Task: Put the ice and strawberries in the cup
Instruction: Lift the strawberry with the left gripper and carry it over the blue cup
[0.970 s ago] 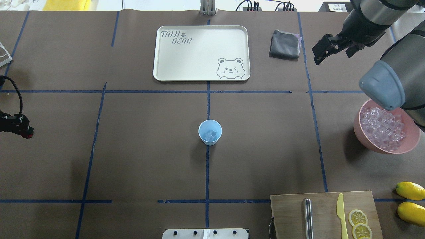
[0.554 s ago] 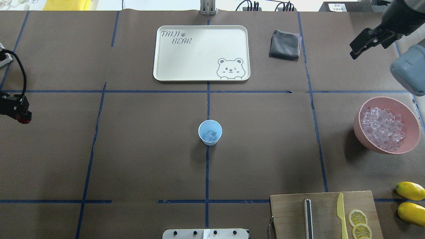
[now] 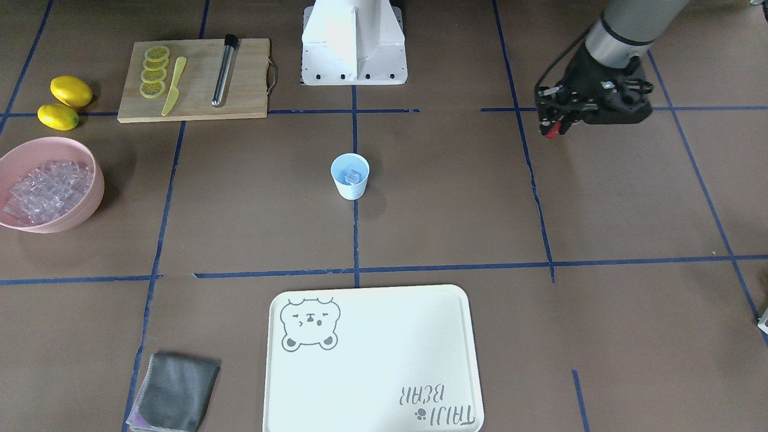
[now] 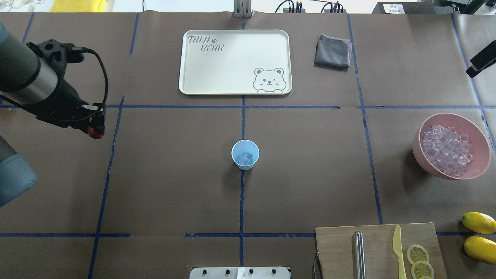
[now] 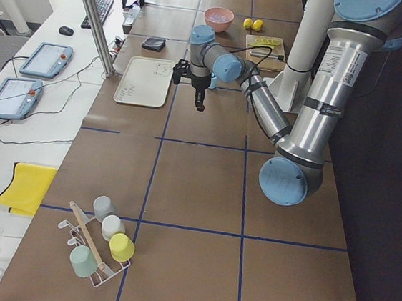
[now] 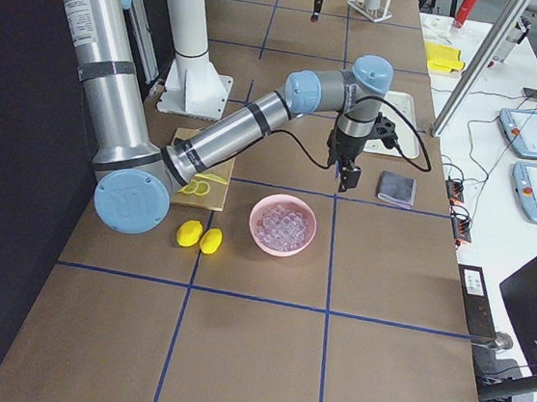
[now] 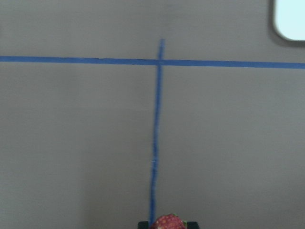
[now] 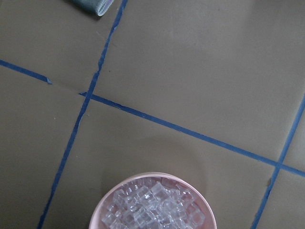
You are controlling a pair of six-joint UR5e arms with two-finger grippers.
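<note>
The pale blue cup (image 4: 245,154) stands at the table's middle, also in the front view (image 3: 350,175), with an ice cube (image 4: 245,157) inside it. More ice (image 4: 445,150) fills the pink bowl (image 4: 480,162) at the right. My left gripper (image 4: 96,131) hangs well left of the cup, shut on a red strawberry (image 4: 93,134). The strawberry (image 7: 167,223) shows between the fingertips in the left wrist view. My right gripper (image 6: 349,176) is pulled back beyond the bowl. Only a black part of it shows at the overhead view's right edge, but it is open.
A cream tray (image 4: 193,83) lies at the far middle with a folded grey cloth (image 4: 332,52) to its right. A wooden board (image 4: 337,248) with a yellow knife, a metal rod and lemon slices sits near right. Two lemons (image 4: 479,223) lie beside it.
My left arm has swung in from the left edge toward the table's middle, carrying the strawberry. My right arm has drawn back to the right, nearly out of the overhead view.
</note>
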